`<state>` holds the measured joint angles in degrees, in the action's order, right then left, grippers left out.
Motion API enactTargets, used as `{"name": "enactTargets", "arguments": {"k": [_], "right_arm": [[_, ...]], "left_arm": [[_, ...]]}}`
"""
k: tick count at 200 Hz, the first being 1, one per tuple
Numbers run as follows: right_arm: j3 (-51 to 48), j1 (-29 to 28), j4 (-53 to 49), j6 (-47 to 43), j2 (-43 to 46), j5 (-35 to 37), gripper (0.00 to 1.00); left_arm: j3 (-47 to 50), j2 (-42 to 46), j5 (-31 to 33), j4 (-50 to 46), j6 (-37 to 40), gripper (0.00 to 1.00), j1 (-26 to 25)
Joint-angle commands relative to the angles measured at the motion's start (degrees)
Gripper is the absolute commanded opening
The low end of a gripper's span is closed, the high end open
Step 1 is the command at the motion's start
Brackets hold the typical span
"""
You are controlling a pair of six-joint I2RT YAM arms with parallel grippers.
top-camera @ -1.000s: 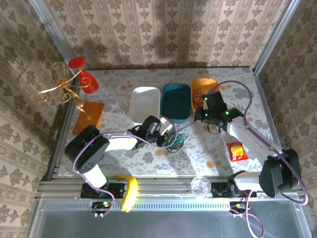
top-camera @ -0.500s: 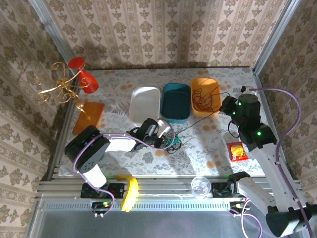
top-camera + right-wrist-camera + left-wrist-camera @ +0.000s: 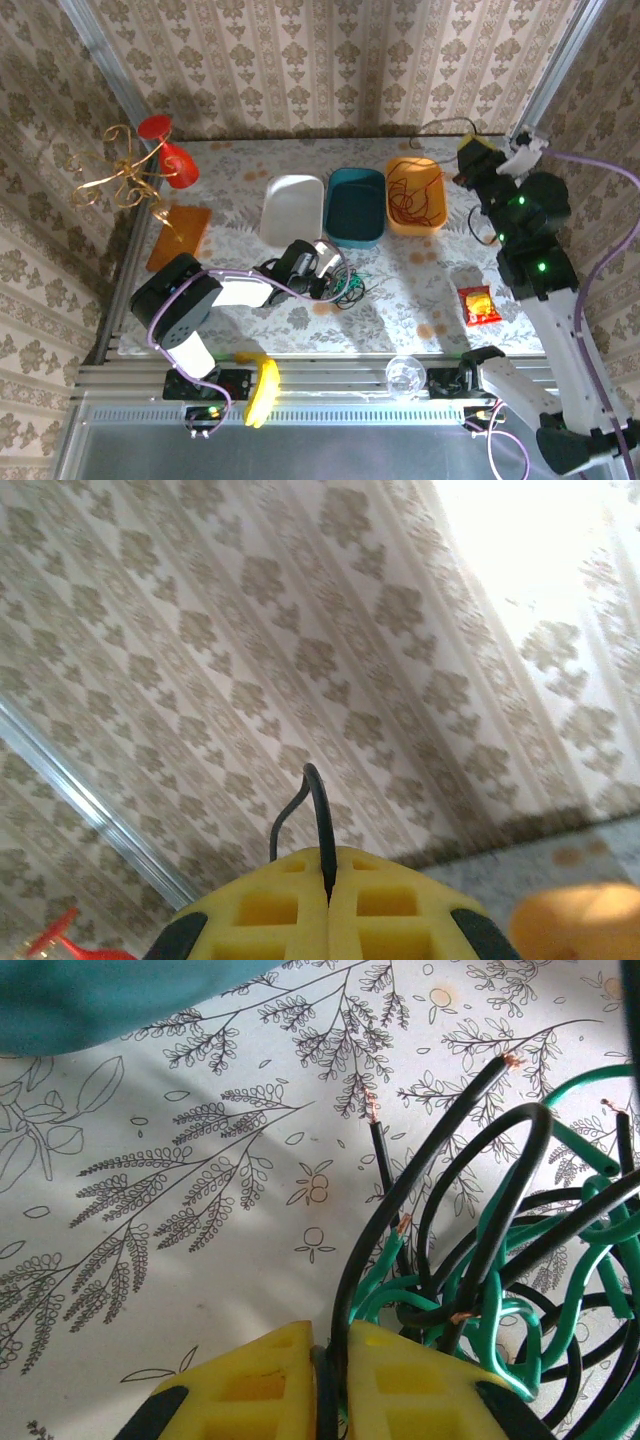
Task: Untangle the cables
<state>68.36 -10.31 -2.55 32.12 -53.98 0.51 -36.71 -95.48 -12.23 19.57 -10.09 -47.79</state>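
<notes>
Knot of thin green and black insulated cables [image 3: 347, 287] sits mid-bench, just in front of the teal plastic tub [image 3: 356, 206]. The wrist view shows green loops threaded through black ones, with bare copper ends sticking out. Left gripper [image 3: 328, 1365] is down at the knot's left edge, yellow pads pressed together on one black strand [image 3: 420, 1165], pinning it. Right gripper [image 3: 328, 875] is raised high at the far right corner, pinching a separate thin black cable [image 3: 318, 810] that arcs above the bench. It looks clear of the knot, though I can't confirm its far end. Thin red cable [image 3: 412, 196] lies coiled in the orange plastic tub [image 3: 418, 231], so that one reads as done. My read: under halfway. Red is sorted, one black is out but not yet set down, and the green and remaining black are not yet separated. White plastic tub [image 3: 293, 208] sits left of the teal one. Bench [image 3: 420, 290] has a floral cloth, a red-yellow snack packet [image 3: 479, 305] at right and a banana [image 3: 265, 392] on the near rail. Walls are beige damask wallpaper [image 3: 200, 630].
</notes>
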Motion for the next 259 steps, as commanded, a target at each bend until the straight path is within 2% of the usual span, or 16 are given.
{"name": "enactTargets", "arguments": {"k": [1, 31, 68, 106, 144, 169, 212, 259], "right_arm": [[4.2, 0.2, 3.2, -0.5, -7.1, -6.0, 0.00], [8.8, 0.1, 5.1, -0.4, -15.5, -8.5, 0.00], [11.9, 0.1, 5.3, 0.3, -20.9, -8.6, 0.00], [8.2, -1.6, 5.2, 1.5, -25.4, -8.8, 0.00], [5.5, -4.3, 2.6, 0.0, -35.6, -8.4, 0.00], [9.2, -5.7, -4.5, -1.8, -43.7, -9.5, 0.00], [17.2, -8.9, -16.2, -4.0, -53.7, -0.7, 0.00], [26.0, -11.5, -27.1, -6.0, -62.3, 3.5, 0.00]], "left_arm": [[1.8, 0.4, 3.2, -4.5, -0.5, 0.13, 0.8], [1.3, 0.9, 3.4, -4.6, -0.4, 0.13, 0.8], [1.3, 1.7, 3.3, -5.1, -0.3, 0.13, 0.7], [0.9, 1.8, 2.8, -5.5, -0.2, 0.13, 0.7], [0.1, 1.6, 2.3, -6.3, 0.2, 0.13, 0.6], [0.0, 1.8, 2.2, -6.6, 0.3, 0.13, 0.5], [0.7, 3.1, 3.4, -6.8, 0.3, 0.13, -0.1], [0.5, 3.1, 3.6, -7.0, 0.3, 0.13, -0.3]]}}
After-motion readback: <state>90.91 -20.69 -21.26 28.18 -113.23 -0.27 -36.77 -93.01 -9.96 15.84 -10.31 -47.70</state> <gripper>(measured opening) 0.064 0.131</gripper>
